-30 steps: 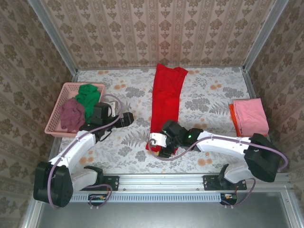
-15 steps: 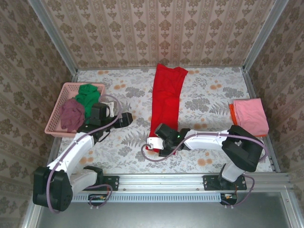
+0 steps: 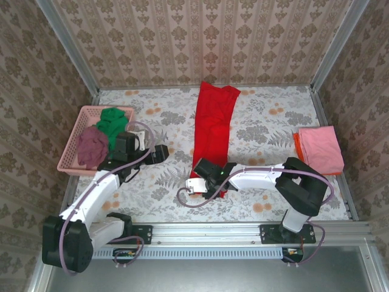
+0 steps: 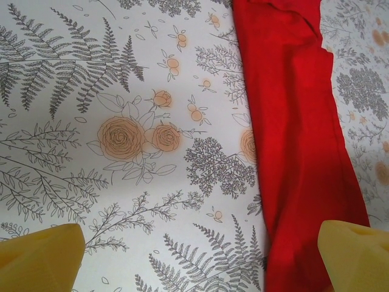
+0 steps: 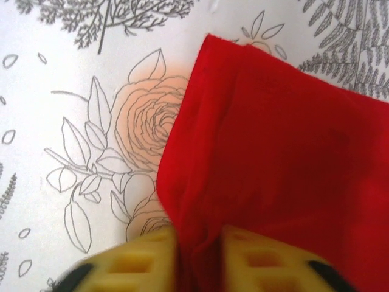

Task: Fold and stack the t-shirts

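Observation:
The large red t-shirt (image 3: 213, 125) lies as a long narrow strip down the middle of the table. My right gripper (image 3: 200, 185) is shut on its near end; in the right wrist view the yellow fingers (image 5: 141, 263) pinch a fold of the red t-shirt (image 5: 273, 140), with the right gripper (image 5: 197, 264) low over the table. My left gripper (image 3: 165, 152) hovers open to the left of the strip. In the left wrist view its fingertips (image 4: 41, 254) stand wide apart over the patterned tablecloth, with the red t-shirt (image 4: 292, 121) on the right.
A pink lattice basket (image 3: 72, 141) at the left holds a green t-shirt (image 3: 113, 121) and a maroon t-shirt (image 3: 92, 146). At the right edge a folded pink t-shirt (image 3: 321, 149) lies on an orange t-shirt (image 3: 297, 150). Metal rails and walls close in the table.
My right gripper has come down and closed on the red shirt's near end, and the right arm's elbow has swung in toward the middle. The left gripper has barely moved.

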`<move>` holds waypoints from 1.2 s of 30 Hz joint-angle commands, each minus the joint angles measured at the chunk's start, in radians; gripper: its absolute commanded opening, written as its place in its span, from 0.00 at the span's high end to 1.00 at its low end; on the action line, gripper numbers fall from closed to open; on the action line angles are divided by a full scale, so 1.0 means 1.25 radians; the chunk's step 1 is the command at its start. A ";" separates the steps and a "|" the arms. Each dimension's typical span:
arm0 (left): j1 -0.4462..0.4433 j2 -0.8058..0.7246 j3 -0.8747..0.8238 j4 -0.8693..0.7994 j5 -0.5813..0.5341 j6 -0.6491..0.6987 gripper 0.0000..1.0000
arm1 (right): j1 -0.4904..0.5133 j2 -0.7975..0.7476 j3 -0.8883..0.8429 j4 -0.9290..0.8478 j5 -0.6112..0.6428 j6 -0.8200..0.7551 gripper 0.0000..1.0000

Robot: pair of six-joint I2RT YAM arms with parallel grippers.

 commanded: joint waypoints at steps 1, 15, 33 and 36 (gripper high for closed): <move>0.005 -0.035 0.012 -0.020 -0.001 0.015 0.00 | 0.001 0.003 0.002 -0.073 0.013 -0.011 0.92; 0.007 -0.110 0.114 -0.124 0.131 0.387 0.00 | -0.073 -0.211 -0.008 -0.172 -0.028 0.014 1.00; 0.007 -0.143 0.077 -0.117 0.210 0.557 0.00 | -0.250 -0.180 0.189 -0.263 -0.056 -0.129 1.00; 0.007 -0.145 0.062 -0.085 0.216 0.526 0.00 | -0.288 -0.116 0.248 -0.235 -0.070 -0.164 1.00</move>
